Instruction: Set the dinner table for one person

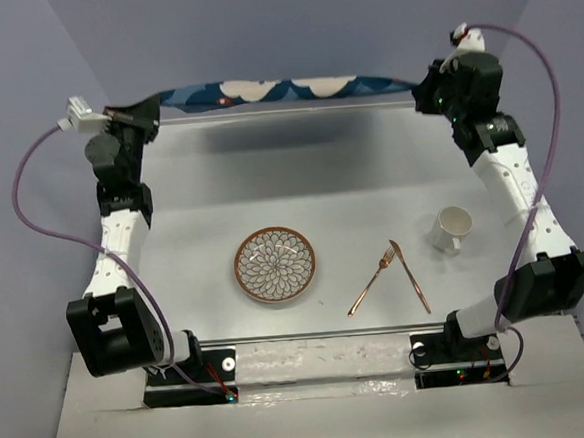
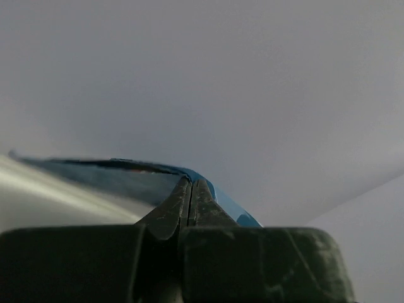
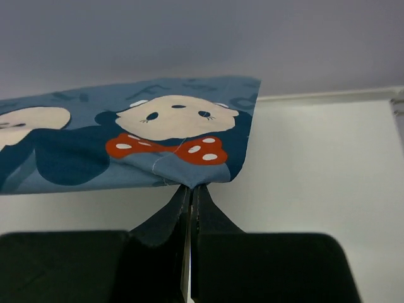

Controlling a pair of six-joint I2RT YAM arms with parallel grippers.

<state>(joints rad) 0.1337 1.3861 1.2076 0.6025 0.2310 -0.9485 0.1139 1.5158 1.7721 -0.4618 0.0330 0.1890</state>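
Note:
A dark blue cloth mat (image 1: 283,89) with pale cartoon faces hangs stretched above the far edge of the white dinner table (image 1: 300,183). My left gripper (image 1: 147,114) is shut on its left corner (image 2: 214,192). My right gripper (image 1: 425,89) is shut on its right corner (image 3: 189,170). On the table sit a patterned plate (image 1: 275,264), a copper fork (image 1: 370,284), a copper knife (image 1: 410,275) and a white mug (image 1: 451,228) standing upright.
The fork and knife lie crossed at their tips right of the plate. The arm bases (image 1: 322,362) stand along the near edge. Purple cables (image 1: 30,197) loop out at both sides. Grey walls close in behind the table.

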